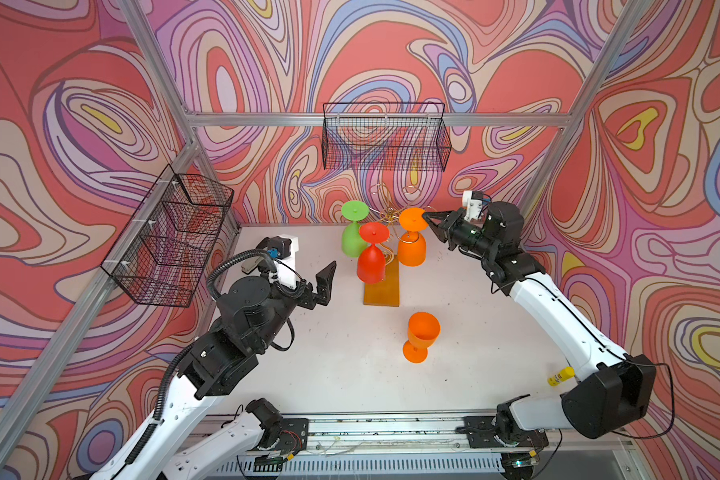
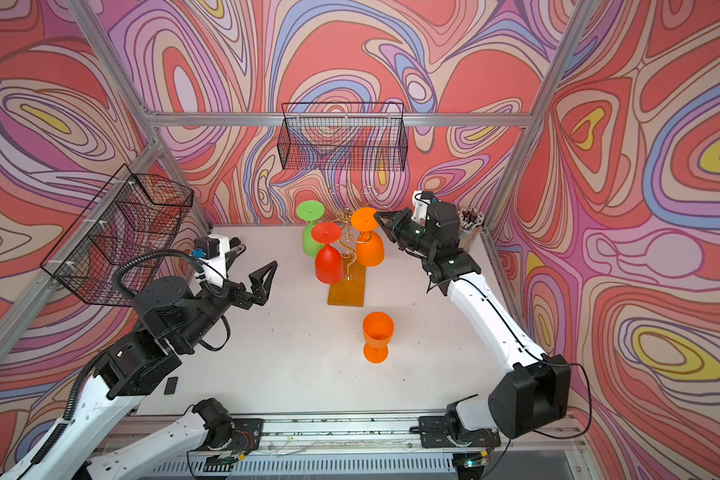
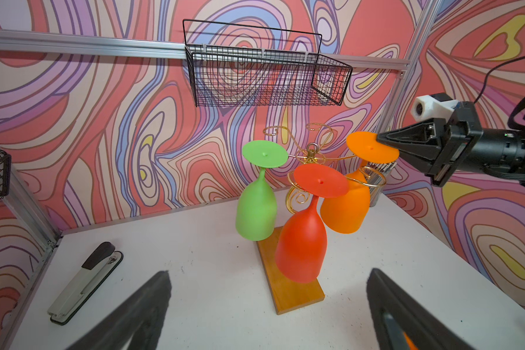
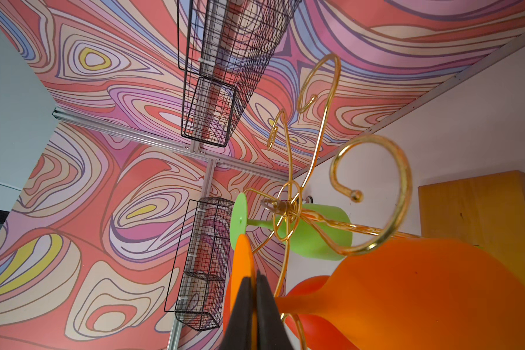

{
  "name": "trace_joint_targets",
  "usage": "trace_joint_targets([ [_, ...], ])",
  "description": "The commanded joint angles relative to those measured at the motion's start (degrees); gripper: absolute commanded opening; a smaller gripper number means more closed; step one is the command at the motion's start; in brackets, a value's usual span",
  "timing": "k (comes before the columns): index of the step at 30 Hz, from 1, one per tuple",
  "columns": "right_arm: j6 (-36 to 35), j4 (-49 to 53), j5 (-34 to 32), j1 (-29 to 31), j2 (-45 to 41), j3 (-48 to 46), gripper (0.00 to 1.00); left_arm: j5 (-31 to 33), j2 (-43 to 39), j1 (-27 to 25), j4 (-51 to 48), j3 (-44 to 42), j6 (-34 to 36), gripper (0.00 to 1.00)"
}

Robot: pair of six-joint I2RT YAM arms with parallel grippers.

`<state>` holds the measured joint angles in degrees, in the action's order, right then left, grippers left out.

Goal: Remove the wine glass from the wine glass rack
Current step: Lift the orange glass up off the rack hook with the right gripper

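The wine glass rack (image 1: 381, 289) is placed at the back middle of the desk (image 1: 329, 374), and three glasses are hung on it upside down. The orange wine glass (image 3: 346, 209) hangs on the rack's right side. Its flat foot is clamped at the rim between the right fingers (image 4: 240, 309). The left fingers (image 3: 146, 303) are held wide apart near the rack, and nothing is touched by them.

Several risks can be judged from here. Only the thin edge of the foot is held, so the glass could turn in the grip or slip out when its weight is taken. The stem is enclosed by a gold spiral arm (image 3: 373, 181). If the glass is pulled any way other than through the opening of the spiral, the light rack could be dragged or tipped. The red glass (image 3: 302, 242) hangs just beside the orange bowl and could be knocked, and the green glass (image 3: 256, 209) could be shaken off. A second orange glass (image 1: 422, 332), standing in front of the rack, could be hit at put-down.
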<state>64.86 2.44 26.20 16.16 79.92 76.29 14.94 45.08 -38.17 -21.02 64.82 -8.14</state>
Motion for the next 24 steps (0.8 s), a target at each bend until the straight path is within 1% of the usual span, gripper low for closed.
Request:
trace_joint_targets([
  [1, 0.13, 1.39, -1.14, 0.18, -2.06, 0.24, 0.0, -0.17, -0.52, 0.38, -0.45, -0.84, 0.58, 1.0],
  [6, -0.54, 3.36, -2.17, 0.18, -3.35, -0.16, 0.0, -0.38, -0.69, 0.38, -0.61, -0.94, 0.58, 1.0],
  [14, -4.61, 9.29, -6.79, -0.16, -7.34, -0.4, 0.0, -0.79, -1.04, 0.38, -0.88, -0.84, 0.5, 1.0],
  [18, -6.17, 12.22, -8.94, -1.42, -10.44, -0.33, 0.0, -0.96, -1.13, 0.38, -1.11, -0.82, 0.57, 1.0],
  [22, -6.95, 14.61, -8.57, -3.56, -13.55, 0.19, 0.0, -1.51, -1.31, 0.38, -0.96, -0.77, 0.58, 1.0],
  [24, -8.83, 14.8, -8.32, -3.94, -14.88, 1.0, 0.0, -2.66, -1.22, 0.38, -0.59, -0.87, 0.52, 1.0],
])
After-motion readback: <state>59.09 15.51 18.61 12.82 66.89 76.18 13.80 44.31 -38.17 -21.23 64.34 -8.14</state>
